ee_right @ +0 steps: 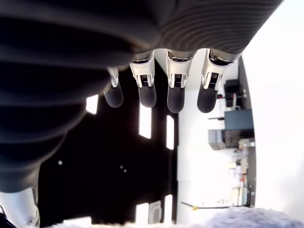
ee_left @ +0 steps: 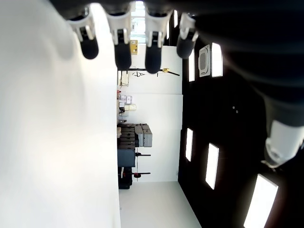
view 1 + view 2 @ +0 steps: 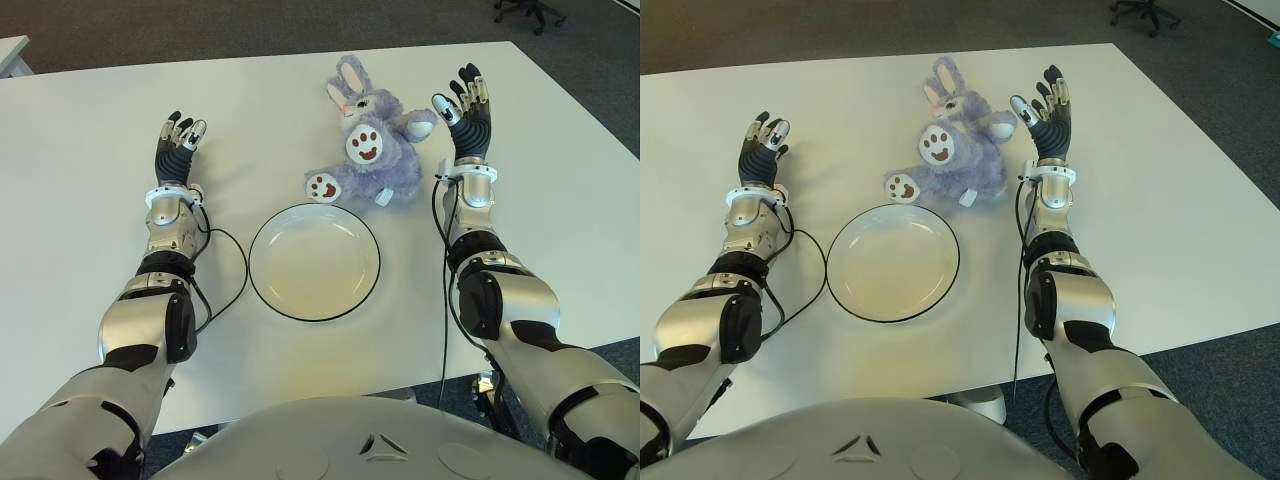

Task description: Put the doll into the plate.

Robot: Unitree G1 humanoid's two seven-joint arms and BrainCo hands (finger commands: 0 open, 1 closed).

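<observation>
Pre-grasp stage, nothing picked up yet. Fluffy lavender plush rabbit doll (image 3: 372, 155) lies on its back on the white table (image 3: 90, 150), just behind the round white black-rimmed plate (image 3: 258, 282), one foot close to the rim. Right hand (image 3: 464, 117) sits just right of the doll, fingers spread, holding nothing. Left hand (image 3: 177, 148) is well left of the doll, fingers loosely extended, also empty. Next move likely: right hand closes sideways on the doll's body, lifts, carries it to the plate.
</observation>
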